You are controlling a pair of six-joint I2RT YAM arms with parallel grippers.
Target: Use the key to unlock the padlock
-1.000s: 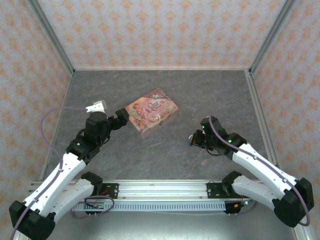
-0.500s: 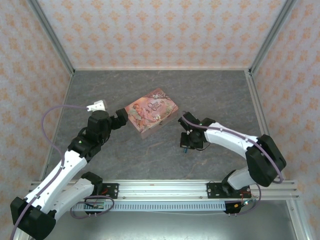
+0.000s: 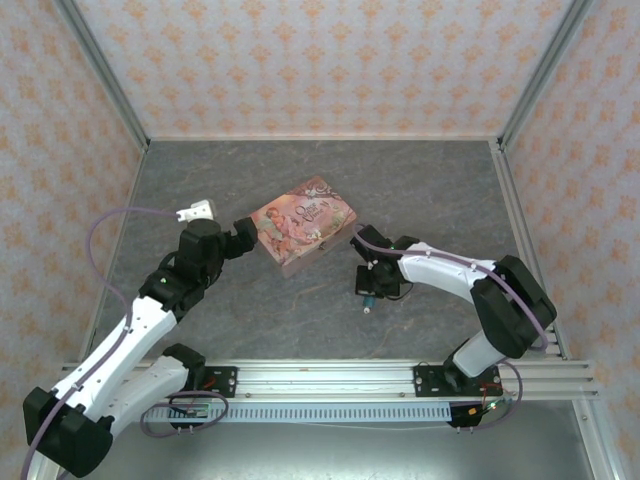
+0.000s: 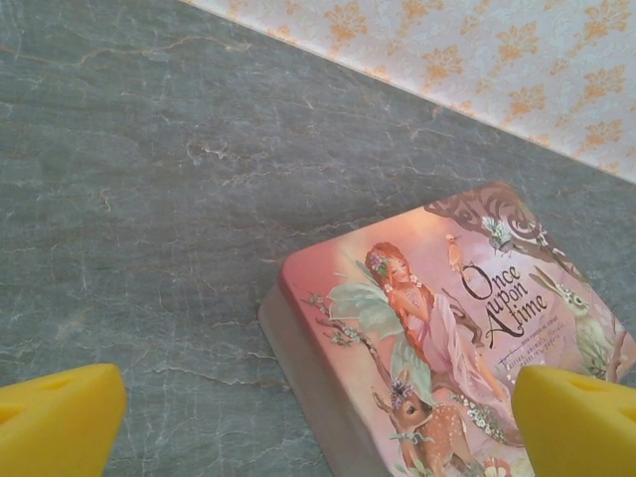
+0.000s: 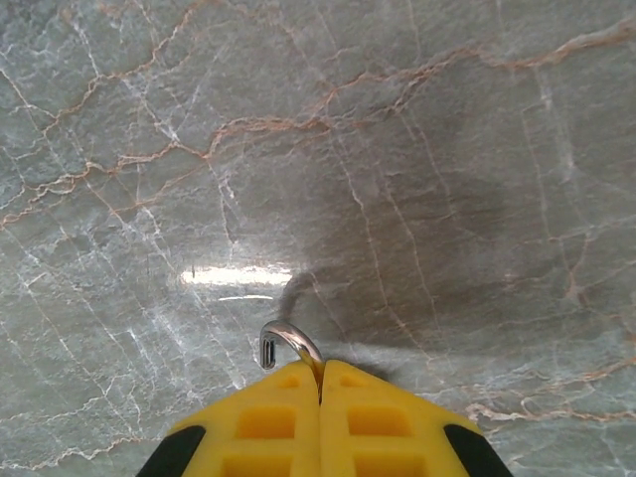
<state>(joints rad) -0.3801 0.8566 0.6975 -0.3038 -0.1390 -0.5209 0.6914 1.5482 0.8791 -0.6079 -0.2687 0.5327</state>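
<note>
From above, your right gripper (image 3: 368,288) points down with the padlock (image 3: 368,303) at its tips, and your left gripper (image 3: 243,232) sits beside the tin (image 3: 303,225). On the left wrist, the fingers (image 4: 60,422) are spread wide. On the right wrist, the fingers (image 5: 288,422) are pressed together, pinching the padlock's shackle (image 5: 286,343).

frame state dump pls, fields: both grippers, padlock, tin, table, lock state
left gripper: open, at the left corner of the tin, not gripping it
right gripper: shut on padlock, low over bare table, to the right of the tin
padlock: pinched between the right fingers; metal shackle sticks out past the fingertips, body hidden in the wrist view
tin: pink, illustrated, lid closed, lying flat mid-table
table: grey marbled surface
lock state: cannot tell
</note>
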